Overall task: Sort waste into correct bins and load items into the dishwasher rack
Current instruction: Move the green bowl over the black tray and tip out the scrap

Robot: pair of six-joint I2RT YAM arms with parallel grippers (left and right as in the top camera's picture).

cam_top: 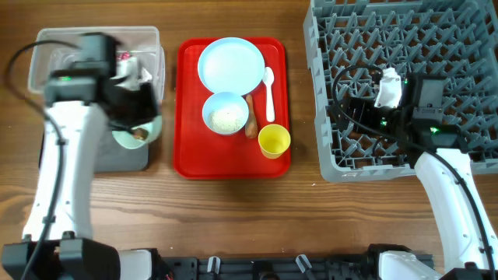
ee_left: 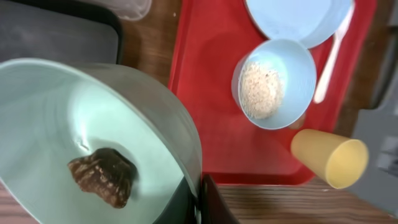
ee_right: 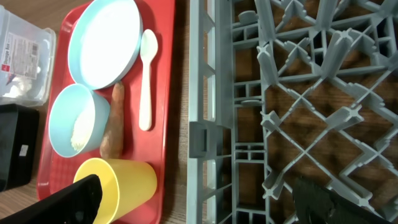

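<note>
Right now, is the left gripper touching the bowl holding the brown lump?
Touching. Left wrist view: the left gripper clamps the rim of the pale green bowl.

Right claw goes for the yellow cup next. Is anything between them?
Yes. The right claw hangs open over the dishwasher rack, and the rack's side wall stands between it and the yellow cup on the red tray. It would probably need to lift over that wall. Nothing else visible blocks the way.
</note>
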